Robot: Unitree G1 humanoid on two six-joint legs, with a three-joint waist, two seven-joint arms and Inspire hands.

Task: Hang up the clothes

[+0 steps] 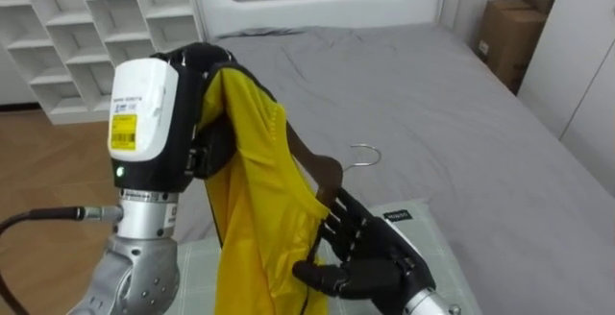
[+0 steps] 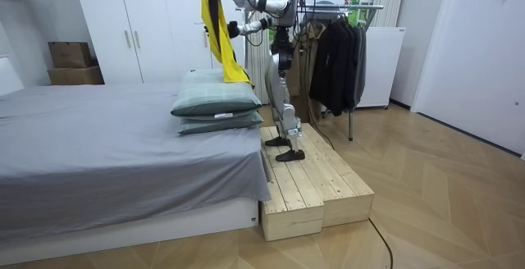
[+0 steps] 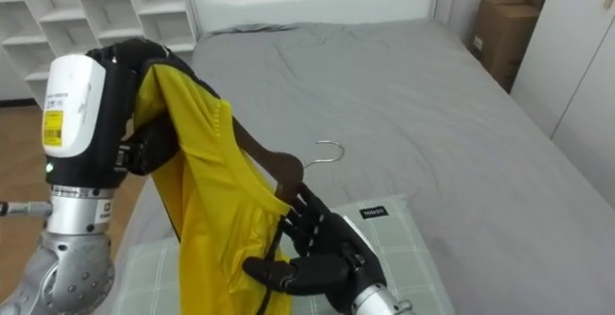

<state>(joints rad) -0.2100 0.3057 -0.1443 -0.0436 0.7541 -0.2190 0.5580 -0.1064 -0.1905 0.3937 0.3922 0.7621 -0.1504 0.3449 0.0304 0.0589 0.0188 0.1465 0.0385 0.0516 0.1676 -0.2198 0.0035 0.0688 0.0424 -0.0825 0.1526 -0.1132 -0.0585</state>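
1. at the lower right of the left eye view, the right hand [image 1: 373, 254] was spread open, its fingers straight and splayed, the thumb reaching out toward the left.
2. those fingers lay against the sloping arm of a dark wooden hanger [image 1: 323, 172] and the edge of the yellow garment [image 1: 255, 219]; the thumb touched the cloth lower down.
3. the hanger sat partly inside the garment, its metal hook [image 1: 365, 154] poking out free to the right.
4. the left hand [image 1: 213, 148] was raised high on a bent arm, with the garment draped over its top and hanging down in a long fold; whether it clasped the cloth could not be told.
5. the garment hung between the two hands, above a pale checked pillow [image 1: 423, 227] on the grey bed [image 1: 432, 94].
6. in the room view, the robot stood upright on a wooden platform [image 2: 316, 189] beside the bed, both arms lifted toward the bed, a clothes rack [image 2: 336, 52] of dark garments behind it.
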